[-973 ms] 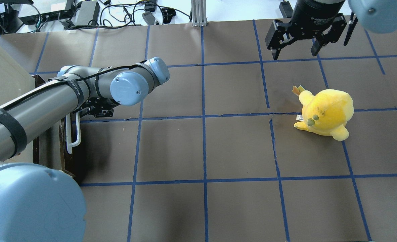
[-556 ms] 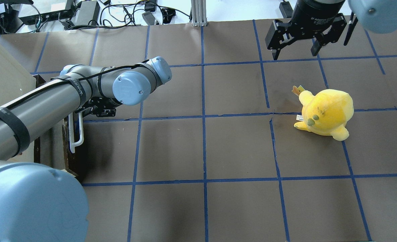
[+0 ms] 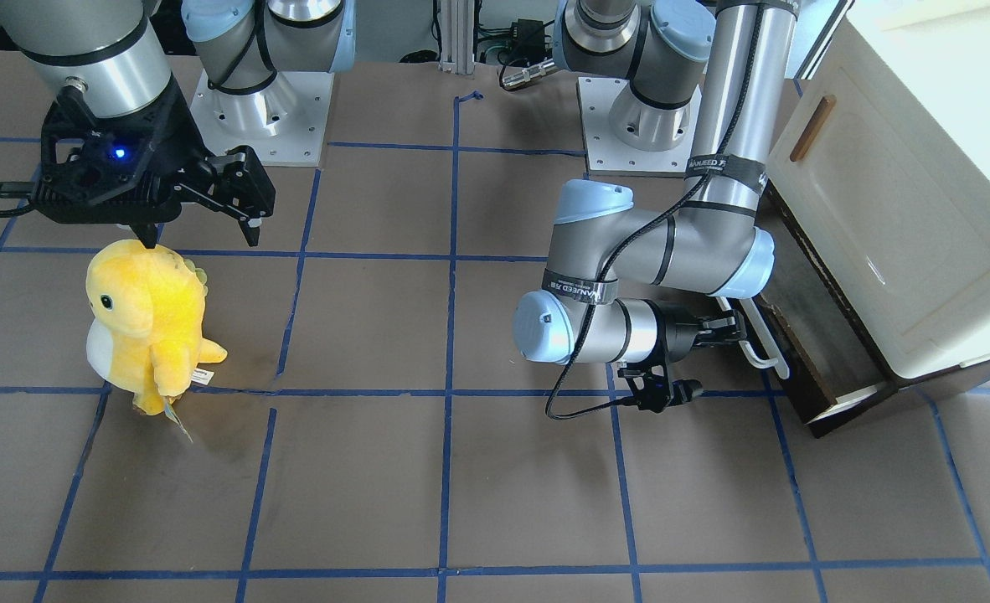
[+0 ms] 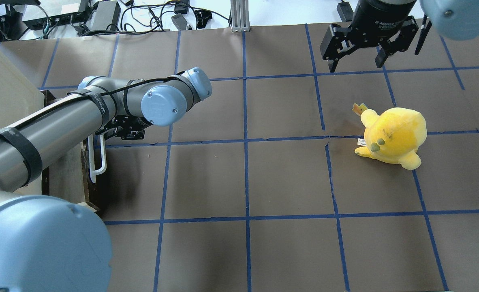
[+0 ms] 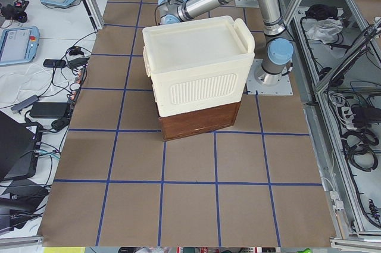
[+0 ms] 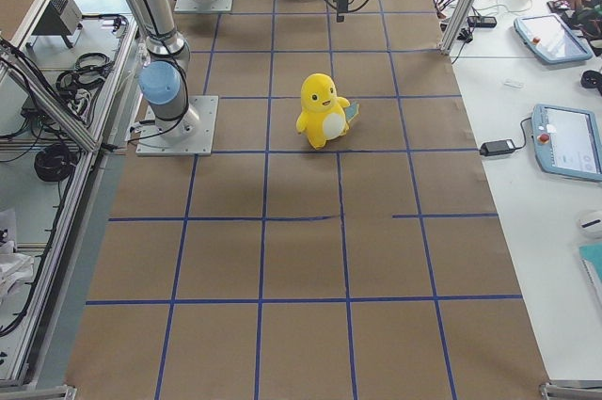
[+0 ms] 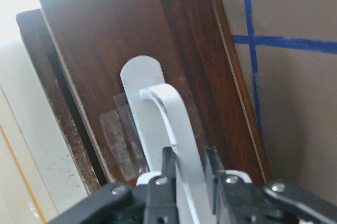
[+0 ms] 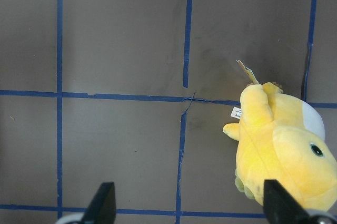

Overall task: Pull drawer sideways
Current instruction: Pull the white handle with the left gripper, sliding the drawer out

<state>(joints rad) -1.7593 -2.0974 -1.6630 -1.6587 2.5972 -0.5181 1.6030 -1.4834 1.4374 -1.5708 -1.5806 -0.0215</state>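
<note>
The drawer (image 3: pixel 801 356) has a dark brown front and a long white bar handle (image 3: pixel 765 342). It stands partly out from under the cream cabinet (image 3: pixel 897 193). My left gripper (image 3: pixel 734 328) is shut on the handle near its end. In the left wrist view its fingers (image 7: pixel 168 163) clamp both sides of the white handle (image 7: pixel 158 113) in front of the brown drawer front (image 7: pixel 105 50). In the overhead view the handle (image 4: pixel 97 160) and drawer front (image 4: pixel 89 194) show under my left arm. My right gripper (image 4: pixel 357 61) is open and empty, up at the far right.
A yellow plush toy (image 4: pixel 391 136) stands on the brown paper left of centre and just below my right gripper in the front view (image 3: pixel 202 222). It also shows in the right wrist view (image 8: pixel 279 150). The cream cabinet stands on the table's left half (image 5: pixel 196 68).
My left arm has moved a little to the right with the handle in its grip. The drawer front has slid out with it. The right arm and the plush have not moved.
</note>
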